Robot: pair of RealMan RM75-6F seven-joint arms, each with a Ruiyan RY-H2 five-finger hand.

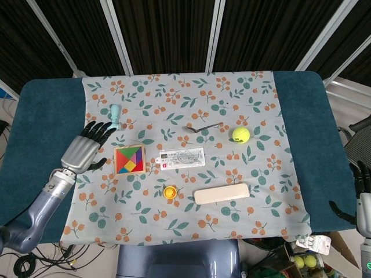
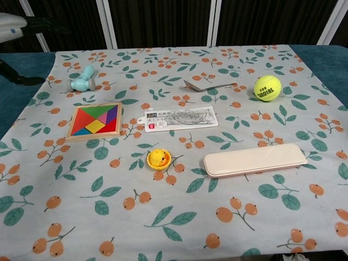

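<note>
Overhead, head view: left hand (image 1: 84, 152), fingers spread wide, holding nothing, hovers over the left edge of the floral cloth (image 1: 174, 231). Tangram puzzle (image 1: 129, 159), a square tray with no long axis, lies flat just to the hand's right, apart from it. Blue toy (image 1: 115, 116) sits just beyond the fingertips. Right hand (image 1: 360, 191) hangs off the table's far right edge, well apart from the puzzle; its grasp cannot be told. Left hand is by far the nearer.

Chest view: tangram puzzle (image 2: 95, 120) lies flat, beside the ruler pack (image 2: 179, 118). The left hand, pale with black fingers and thumb, shows at the upper left, raised clear of the cloth.
</note>
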